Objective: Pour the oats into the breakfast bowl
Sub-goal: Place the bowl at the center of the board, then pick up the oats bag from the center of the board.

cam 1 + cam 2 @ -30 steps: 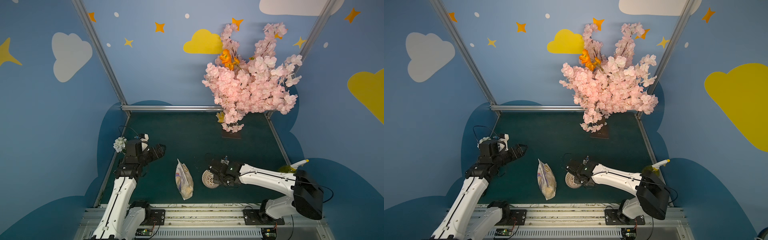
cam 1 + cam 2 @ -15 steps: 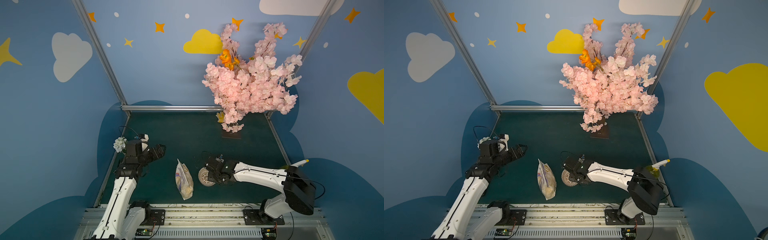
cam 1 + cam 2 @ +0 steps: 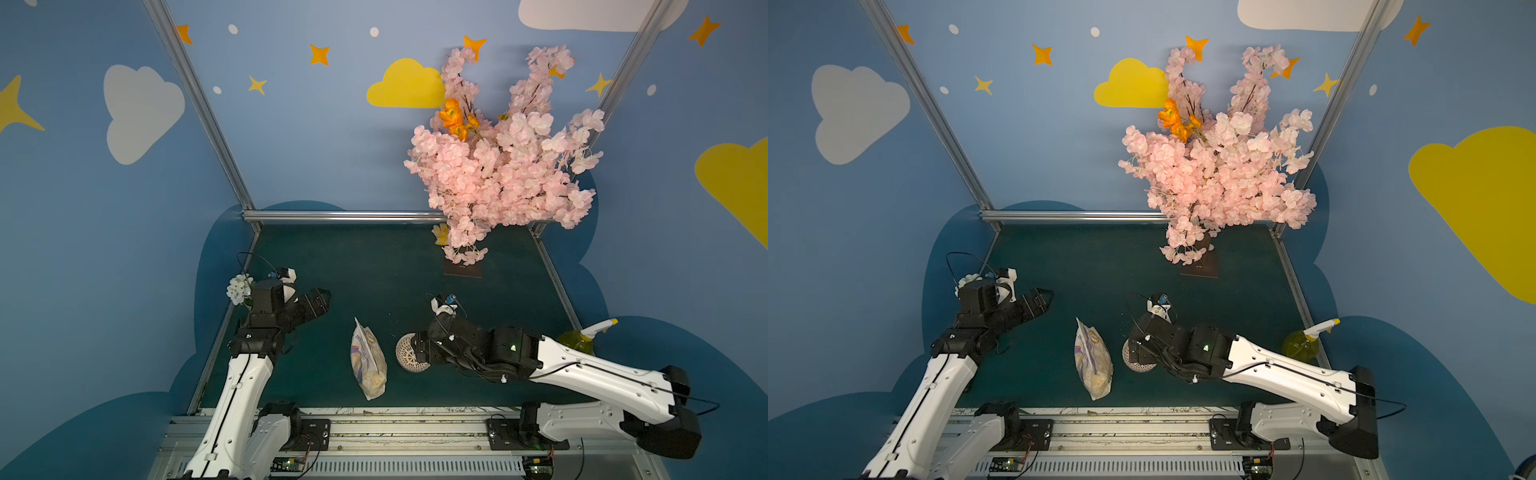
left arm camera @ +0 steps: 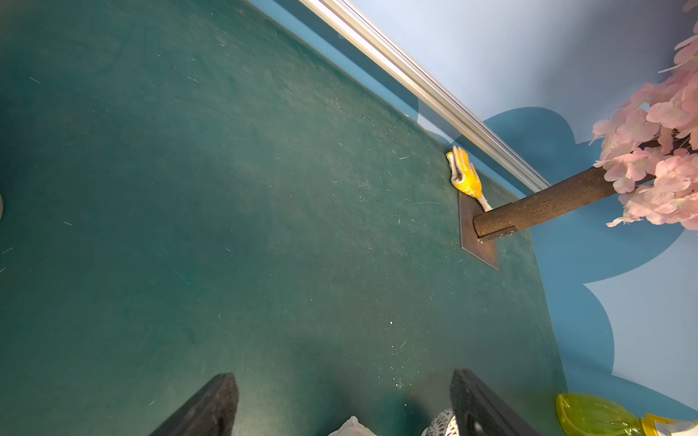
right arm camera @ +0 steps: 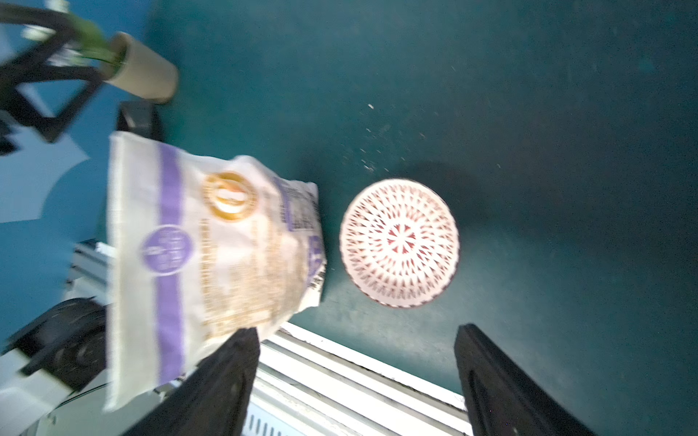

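I can read no text anywhere. The oats bag (image 5: pixel 211 256) shows purple and gold print, but it is too blurred for me to make out.

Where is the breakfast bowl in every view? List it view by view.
In a top view: breakfast bowl, front centre of the table.
In a top view: same spot.
Left wrist: only a lattice sliver at the frame edge.
Right wrist: whole, mid-frame.
Landmark: oats bag beside it.

Mid-table mat (image 3: pixel 374 266) lies free; oats bag (image 3: pixel 368 361) and breakfast bowl (image 3: pixel 409 359) crowd the front, blossom tree (image 3: pixel 498 174) the back right
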Robot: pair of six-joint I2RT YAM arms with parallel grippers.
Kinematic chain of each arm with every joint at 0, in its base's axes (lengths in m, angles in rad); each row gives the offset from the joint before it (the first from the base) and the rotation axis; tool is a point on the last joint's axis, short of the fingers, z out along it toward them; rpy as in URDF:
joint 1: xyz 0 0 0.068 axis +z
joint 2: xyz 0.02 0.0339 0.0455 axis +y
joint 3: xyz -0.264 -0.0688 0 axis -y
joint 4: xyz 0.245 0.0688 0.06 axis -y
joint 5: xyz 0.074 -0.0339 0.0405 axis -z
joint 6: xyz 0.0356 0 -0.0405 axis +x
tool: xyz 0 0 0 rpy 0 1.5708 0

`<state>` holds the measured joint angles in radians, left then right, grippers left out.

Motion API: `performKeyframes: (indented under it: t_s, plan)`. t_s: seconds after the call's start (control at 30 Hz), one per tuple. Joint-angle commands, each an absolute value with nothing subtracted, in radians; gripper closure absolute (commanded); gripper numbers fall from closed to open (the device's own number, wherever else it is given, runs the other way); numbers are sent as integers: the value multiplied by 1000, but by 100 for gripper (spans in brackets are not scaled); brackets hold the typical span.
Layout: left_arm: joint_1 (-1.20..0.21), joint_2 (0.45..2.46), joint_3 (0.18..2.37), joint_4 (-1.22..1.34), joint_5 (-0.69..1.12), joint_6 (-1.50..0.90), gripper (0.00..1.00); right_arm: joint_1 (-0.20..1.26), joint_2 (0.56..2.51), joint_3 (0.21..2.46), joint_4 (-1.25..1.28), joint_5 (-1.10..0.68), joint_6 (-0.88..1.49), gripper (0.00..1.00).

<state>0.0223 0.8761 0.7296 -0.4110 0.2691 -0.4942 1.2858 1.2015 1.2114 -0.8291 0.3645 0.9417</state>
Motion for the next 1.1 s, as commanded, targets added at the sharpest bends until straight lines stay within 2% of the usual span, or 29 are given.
performKeyframes:
  t_s: [0.0, 0.33, 0.43, 0.53, 0.57, 0.63, 0.67, 0.83, 1.07]
  plan:
    - [26, 860, 727, -418, 255, -478, 8, 1338, 1288, 1345, -898, 425, 814, 14]
    - [27, 848, 730, -429, 208, -464, 7, 1400, 1752, 1807, -1067, 383, 656, 14]
    - [27, 844, 729, -430, 197, -463, 7, 1403, 1855, 1908, -1161, 384, 668, 20]
    - [27, 842, 729, -431, 191, -460, 7, 1410, 1936, 1981, -1237, 389, 674, 41]
    - [28, 841, 730, -431, 190, -461, 7, 1416, 1954, 1998, -1251, 387, 670, 55]
    - [29, 841, 729, -431, 187, -460, 7, 1430, 1986, 2037, -1268, 383, 655, 90]
    - [29, 841, 729, -431, 186, -459, 7, 1435, 1990, 2050, -1267, 375, 649, 98]
    - [31, 835, 739, -448, 160, -446, 8, 1443, 1947, 2085, -1235, 390, 636, 100]
    - [32, 763, 732, -454, 66, -426, 6, 1400, 1743, 2050, -1108, 452, 621, 100]
